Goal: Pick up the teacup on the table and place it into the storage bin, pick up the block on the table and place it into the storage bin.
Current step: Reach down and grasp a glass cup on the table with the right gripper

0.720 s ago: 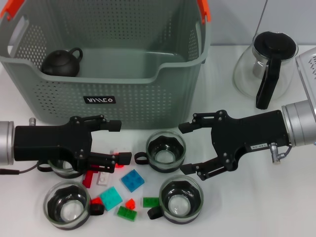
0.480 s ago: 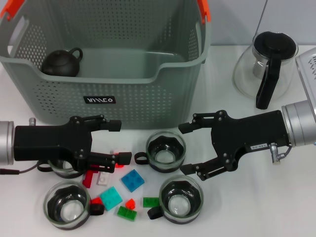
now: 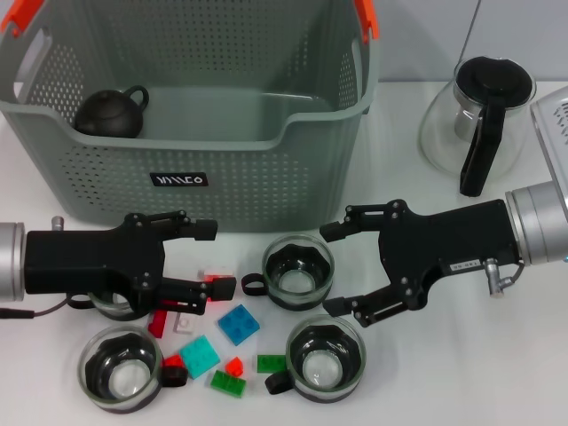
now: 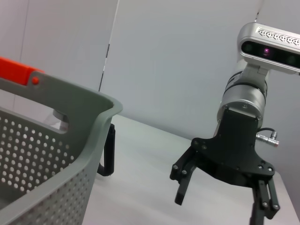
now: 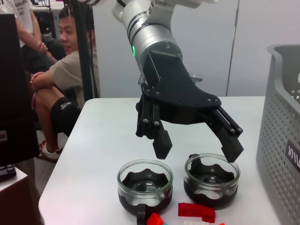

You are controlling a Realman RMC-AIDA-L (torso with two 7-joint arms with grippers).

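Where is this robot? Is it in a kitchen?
Probably not a kitchen; more likely a lab or office. Plain grey walls, a bare white table, and people sitting watching nearby, beside a dark monitor.

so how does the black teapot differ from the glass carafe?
The black teapot is small, opaque and dark; the glass carafe is larger and clear, with a black lid and handle. The teapot sits inside the storage bin; the carafe stands on the table to the bin's right. Both are upright.
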